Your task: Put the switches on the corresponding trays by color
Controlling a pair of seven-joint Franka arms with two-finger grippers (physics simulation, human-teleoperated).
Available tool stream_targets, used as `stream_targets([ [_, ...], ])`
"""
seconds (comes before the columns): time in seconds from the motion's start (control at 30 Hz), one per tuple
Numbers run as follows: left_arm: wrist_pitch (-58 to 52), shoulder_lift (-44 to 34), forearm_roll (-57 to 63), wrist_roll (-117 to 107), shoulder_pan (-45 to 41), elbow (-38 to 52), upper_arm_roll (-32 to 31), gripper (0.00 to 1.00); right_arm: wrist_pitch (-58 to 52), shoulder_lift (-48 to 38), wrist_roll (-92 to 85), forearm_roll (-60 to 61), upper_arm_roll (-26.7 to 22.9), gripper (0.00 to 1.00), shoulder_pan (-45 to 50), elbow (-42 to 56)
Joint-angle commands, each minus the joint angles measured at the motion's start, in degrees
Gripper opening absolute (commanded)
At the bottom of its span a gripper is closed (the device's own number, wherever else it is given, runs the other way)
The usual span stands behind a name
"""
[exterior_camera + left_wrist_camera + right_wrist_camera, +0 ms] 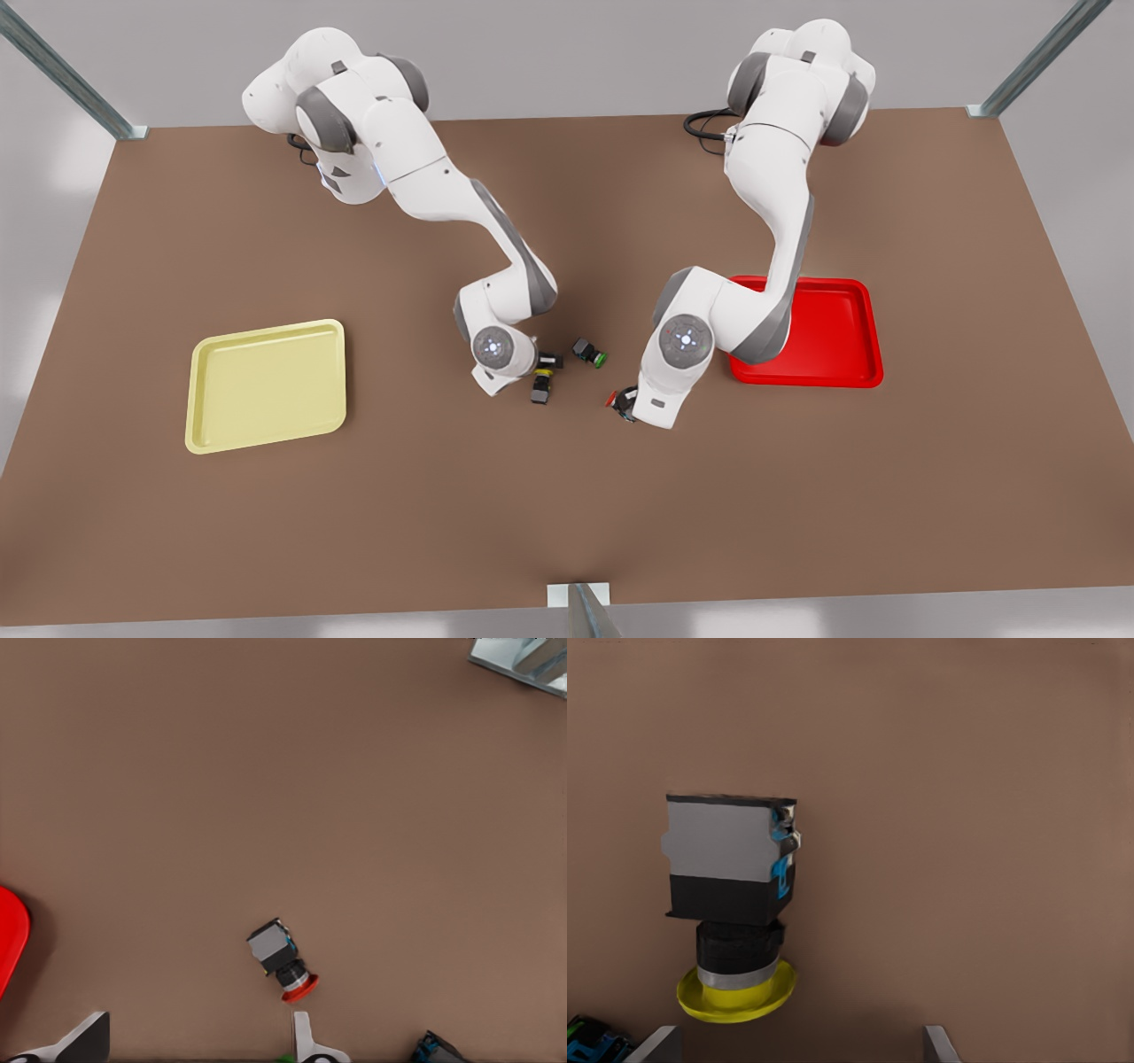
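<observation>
The red switch (617, 399) lies on its side on the brown table, just off the tip of my left gripper (631, 403), the arm on the front view's right. In the left wrist view the red switch (282, 961) lies beyond one finger (301, 1038); my left gripper (195, 1050) is open and holds nothing. The yellow switch (542, 383) lies beside my right gripper (524, 368). It lies left of centre in the right wrist view, yellow switch (731, 904) cap toward my open right gripper (797, 1047). The yellow tray (266, 390) sits at the front view's left, the red tray (833, 337) at its right.
A green-capped switch (589, 352) lies between the two hands. The red tray's corner (9, 939) shows beside my left gripper. A metal post foot (578, 595) stands at the table's near edge. Open table stretches between the switches and the yellow tray.
</observation>
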Motion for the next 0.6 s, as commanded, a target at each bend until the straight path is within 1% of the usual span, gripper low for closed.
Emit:
stream_targets([
  [0.0,0.0,0.2,-1.3,0.0,-0.1,0.0,0.0,1.00,0.0,-0.1,0.0,0.0,-0.1,1.00,0.0,0.0],
  [0.13,-0.1,0.2,-1.3,0.7,-0.5,0.3,-0.1,1.00,-0.4,0.6,0.2,1.8,0.0,1.00,0.3,4.0],
  [0.2,-0.1,0.2,-1.3,0.3,-2.3,0.3,0.0,1.00,-1.1,4.9,0.3,1.8,-1.3,1.00,-0.2,9.8],
  [0.23,0.0,0.2,-1.3,0.3,-2.5,0.3,0.1,1.00,-0.9,5.9,0.3,1.8,-2.0,1.00,-0.5,11.0],
  [0.4,1.5,0.3,-1.2,0.5,-2.2,-0.3,0.1,1.00,-0.4,7.8,0.9,2.7,-2.7,1.00,-0.6,11.9],
  [0.5,1.5,0.3,-1.3,0.7,-1.9,-0.7,0.0,1.00,-1.4,10.0,0.8,2.4,-4.2,1.00,0.0,14.6],
  [0.57,2.9,0.6,-1.2,0.6,-2.3,-0.7,0.0,1.00,-2.5,10.7,0.9,2.0,-4.2,1.00,0.0,15.6],
])
